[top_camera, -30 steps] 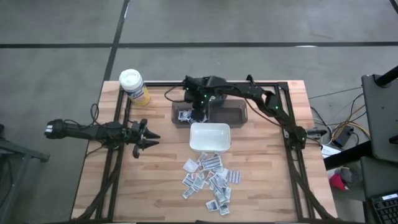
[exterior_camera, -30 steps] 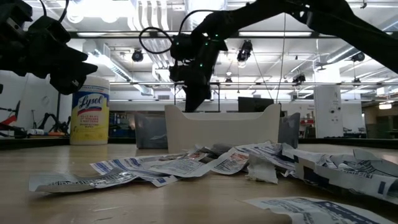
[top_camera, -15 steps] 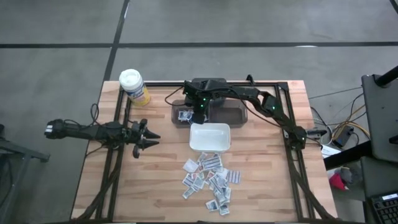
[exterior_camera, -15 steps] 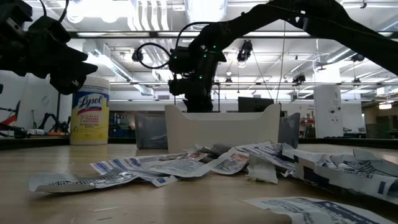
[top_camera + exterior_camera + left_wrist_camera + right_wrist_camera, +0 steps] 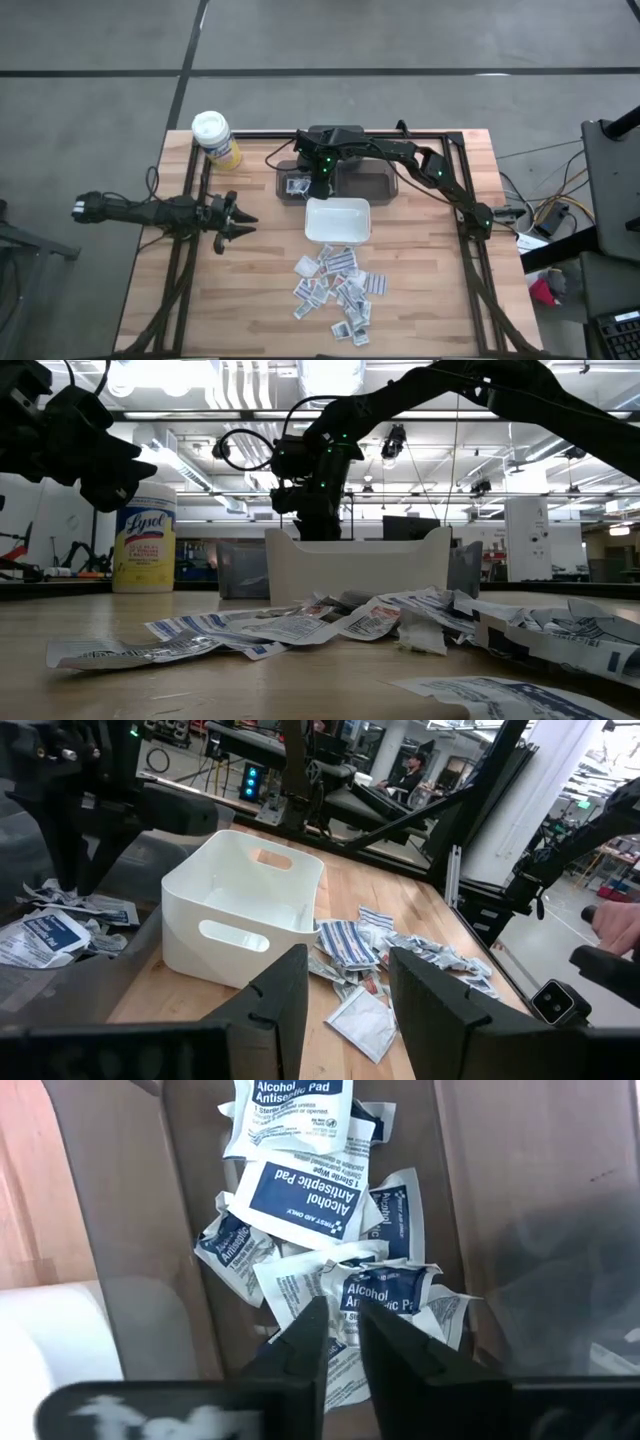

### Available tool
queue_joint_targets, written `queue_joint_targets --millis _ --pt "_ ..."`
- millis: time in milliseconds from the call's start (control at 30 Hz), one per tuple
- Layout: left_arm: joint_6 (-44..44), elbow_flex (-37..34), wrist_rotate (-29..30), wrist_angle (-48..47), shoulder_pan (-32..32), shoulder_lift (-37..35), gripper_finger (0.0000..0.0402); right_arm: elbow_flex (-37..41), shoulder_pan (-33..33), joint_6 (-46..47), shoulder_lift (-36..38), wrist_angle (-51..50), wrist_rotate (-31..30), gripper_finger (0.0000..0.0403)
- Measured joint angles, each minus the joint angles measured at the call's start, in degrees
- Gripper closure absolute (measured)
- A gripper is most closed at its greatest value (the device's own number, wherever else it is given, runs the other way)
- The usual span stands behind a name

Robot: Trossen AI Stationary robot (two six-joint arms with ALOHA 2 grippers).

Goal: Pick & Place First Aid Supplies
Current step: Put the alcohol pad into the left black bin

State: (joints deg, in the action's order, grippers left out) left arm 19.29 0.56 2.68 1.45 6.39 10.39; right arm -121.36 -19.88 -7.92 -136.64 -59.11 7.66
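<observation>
Over the far dark tray [image 5: 375, 183], right pincer [image 5: 318, 186] stood narrowly parted above dropped packets [image 5: 300, 1200]; release step judged; next, fetch from near pile [image 5: 335, 288]; left pincer [image 5: 235, 221] waited open, empty.

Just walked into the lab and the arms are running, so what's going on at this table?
The robot is sorting first aid packets. The right gripper hangs over the dark tray behind the white dish, just above a small heap of packets already lying in the tray; its fingers stand slightly apart with nothing between them. A larger pile waits on the table in front of the dish. The left gripper waits open at the table's left.
</observation>
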Motion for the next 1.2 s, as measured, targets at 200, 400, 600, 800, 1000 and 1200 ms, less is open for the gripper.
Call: queue_joint_targets --millis 200,400,600,800,1000,1200 --pt "0.0 0.0 0.0 0.0 0.0 0.0 0.0266 -0.1 0.0 -1.1 1.4 -1.5 0.1 0.0304" --pt "0.0 0.0 0.0 0.0 0.0 0.0 0.0266 -0.2 1.3 -0.8 7.0 -6.0 0.1 0.0291" --pt "0.0 0.0 0.0 0.0 0.0 0.0 0.0266 0.1 4.5 -0.8 15.0 -10.7 0.3 0.0290" --pt "0.3 0.0 0.0 0.0 0.0 0.0 0.0266 5.9 9.2 0.8 24.4 -10.6 0.3 0.0302" --pt "2.7 0.0 0.0 0.1 0.0 0.0 0.0266 17.7 14.0 7.8 35.6 -7.7 -0.1 0.0317" --pt "3.9 0.0 0.0 0.1 0.0 0.0 0.0266 33.4 19.9 16.7 48.7 4.1 -0.4 0.0334"
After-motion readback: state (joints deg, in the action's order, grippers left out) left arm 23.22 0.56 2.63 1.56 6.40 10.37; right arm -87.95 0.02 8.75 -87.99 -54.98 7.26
